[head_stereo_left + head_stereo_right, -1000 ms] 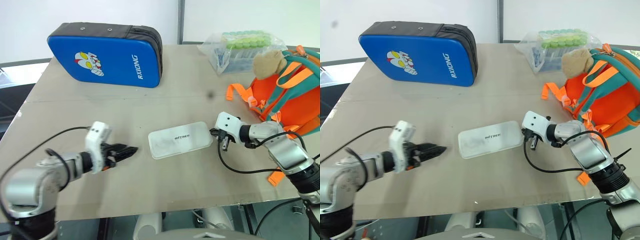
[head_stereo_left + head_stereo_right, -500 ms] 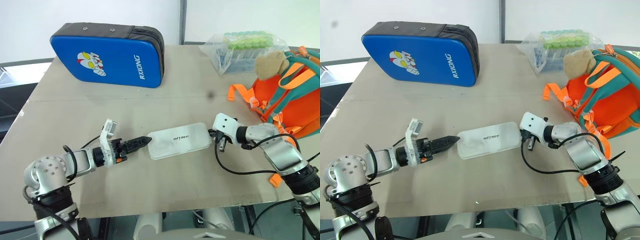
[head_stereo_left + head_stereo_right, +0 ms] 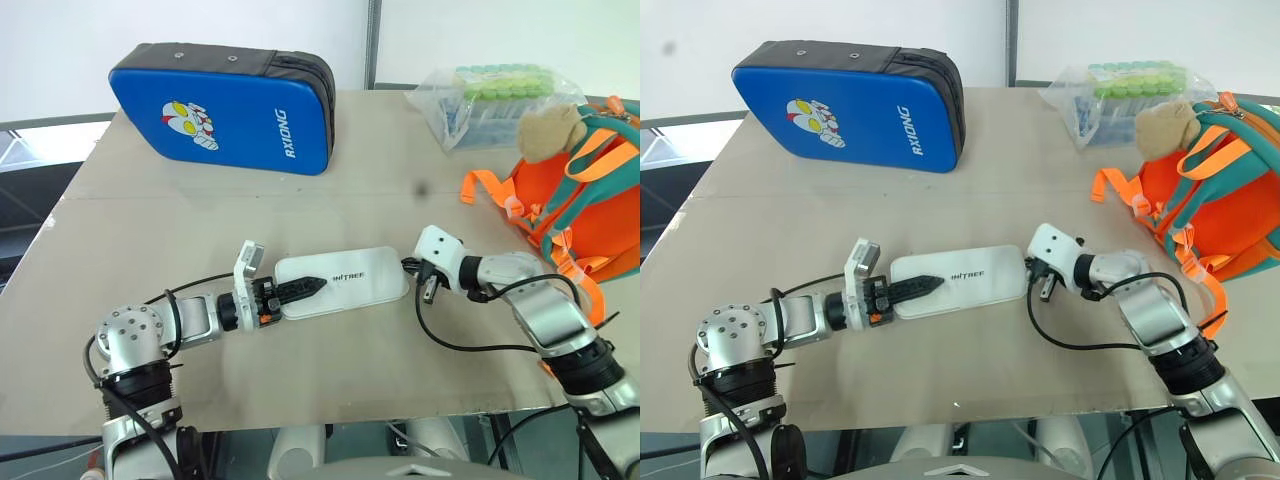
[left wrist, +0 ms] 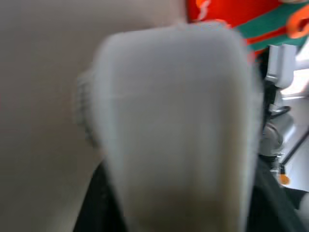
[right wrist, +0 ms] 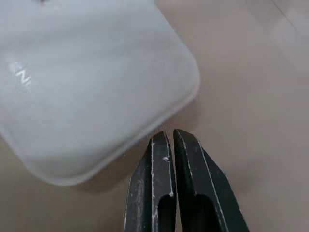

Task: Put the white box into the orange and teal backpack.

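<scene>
Reaching over the near end of the box point(image 3: 340, 283), the left pincer point(image 3: 308, 286) now has one black finger lying on the lid, while a second ago it was only just at the edge of the box. Its jaws have narrowed, and the box runs between the fingers in the left wrist view; I judge they are closing on the box edge, but whether the grip is already firm I cannot tell. The right pincer point(image 3: 1036, 283) is fully closed and holds nothing. Its tips rest just against the far end of the box, as the right wrist view shows at the rounded corner point(image 5: 188, 92). It has moved left, pushing the box toward the left pincer while the left side comes in.

For the task this means the pick-up is only beginning: the box is flat on the desk, in the middle near the front edge, and the backpack point(image 3: 590, 200) stands well apart on the robot's right, behind the right arm.

The left forearm lies low, almost along the desk, pointing toward the right with the wrist rolled. The right arm is bent at the elbow, its pincer pointing left and a little down.

Farther back rest a blue case point(image 3: 220, 105) and a bag of tubes point(image 3: 490, 95), both well clear.
</scene>
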